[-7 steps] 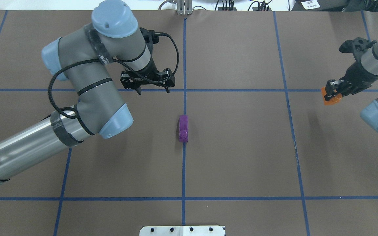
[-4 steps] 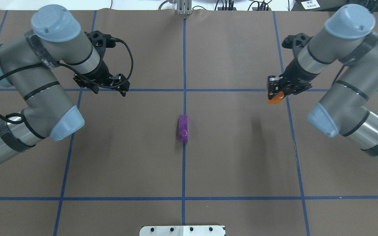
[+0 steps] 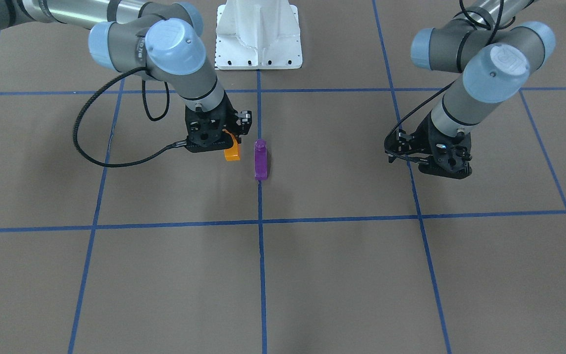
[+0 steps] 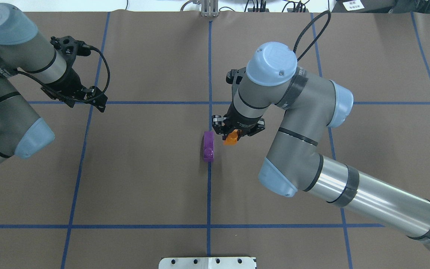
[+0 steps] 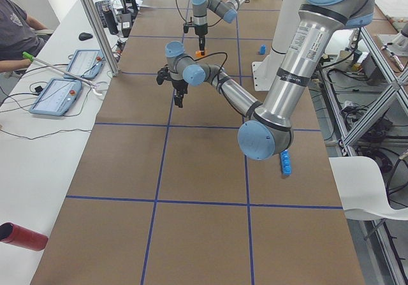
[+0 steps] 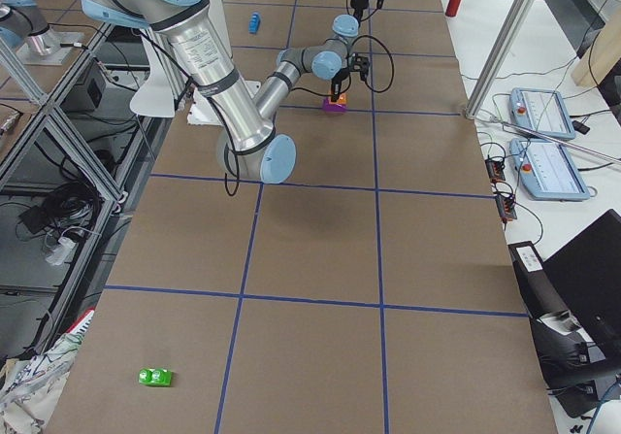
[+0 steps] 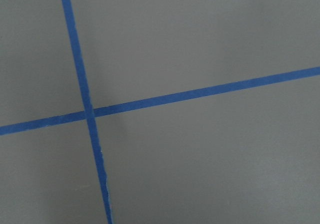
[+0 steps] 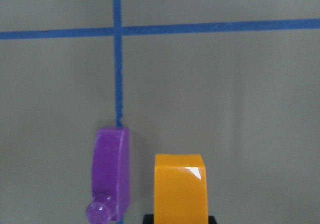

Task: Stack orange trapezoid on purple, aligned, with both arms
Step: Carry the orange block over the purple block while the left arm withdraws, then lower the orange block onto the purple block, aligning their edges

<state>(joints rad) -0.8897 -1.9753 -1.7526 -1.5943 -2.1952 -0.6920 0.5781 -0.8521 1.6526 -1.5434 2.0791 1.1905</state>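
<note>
The purple block point(image 4: 208, 146) lies on the centre blue tape line, stud toward the robot; it also shows in the front view point(image 3: 260, 160) and the right wrist view point(image 8: 111, 181). My right gripper point(image 4: 233, 136) is shut on the orange trapezoid point(image 4: 231, 139) and holds it just to the right of the purple block, a little above the table. The orange trapezoid also shows in the front view point(image 3: 232, 150) and the right wrist view point(image 8: 180, 186). My left gripper point(image 4: 87, 106) is open and empty, far to the left over a tape crossing point(image 7: 89, 114).
Blue tape lines divide the brown table into squares. The white robot base plate point(image 4: 207, 262) sits at the near edge. A blue brick point(image 5: 286, 164) lies by the base. A green block point(image 6: 155, 377) lies far off. Operator pendants point(image 6: 539, 114) sit along the far side.
My right arm has swung from the table's right side to the centre with the orange trapezoid, ending beside the purple block. My left arm has drawn back to the left, still open.
</note>
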